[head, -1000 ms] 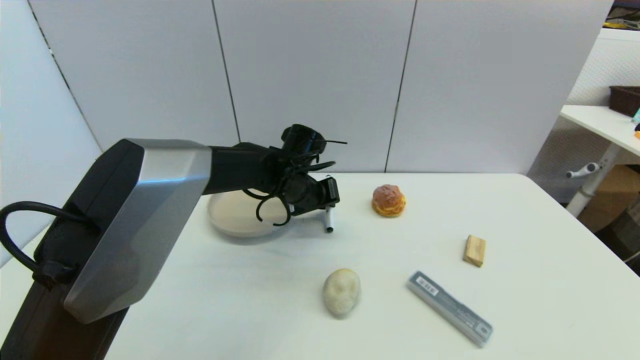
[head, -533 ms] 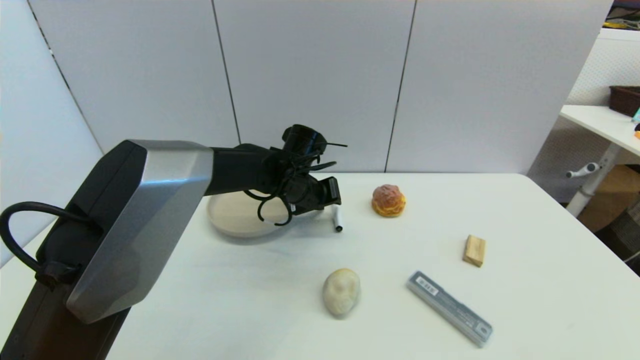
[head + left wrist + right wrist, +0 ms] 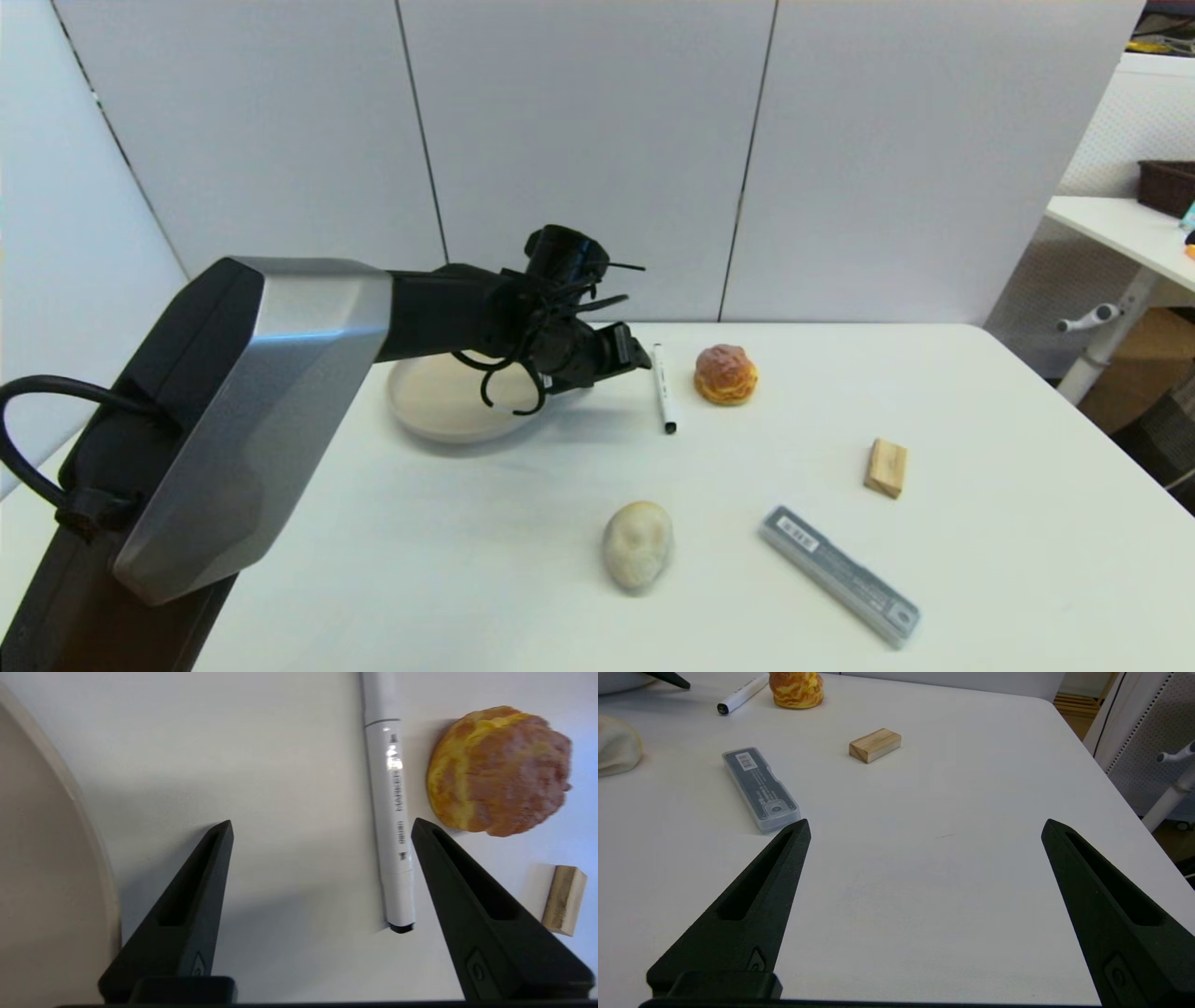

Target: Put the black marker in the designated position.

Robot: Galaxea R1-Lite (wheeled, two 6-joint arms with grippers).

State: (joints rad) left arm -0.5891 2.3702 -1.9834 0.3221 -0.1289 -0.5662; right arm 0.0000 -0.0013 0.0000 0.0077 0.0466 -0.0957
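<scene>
Your left gripper (image 3: 320, 828) hangs low over the white table (image 3: 980, 560) with its two black fingers (image 3: 187, 914) spread wide and only the marker between them on the tabletop. It holds nothing. The slim white-barrelled black marker (image 3: 663, 389) lies flat on the table, free of the gripper, just inside the right finger and not touching it as far as you can see. Its black tip points toward the near side. Just right of the marker sits the orange-brown cream puff (image 3: 725, 374), close beside the barrel; to the left is the round beige plate (image 3: 420, 406), its rim near the left finger.

Your right gripper (image 3: 924, 826) is parked over the near right part of the table, fingers wide apart and empty. Nearer you lie the pale stone-like lump (image 3: 638, 544), the flat grey translucent case (image 3: 838, 575) and the small wooden block (image 3: 886, 468), all well apart from the marker.
</scene>
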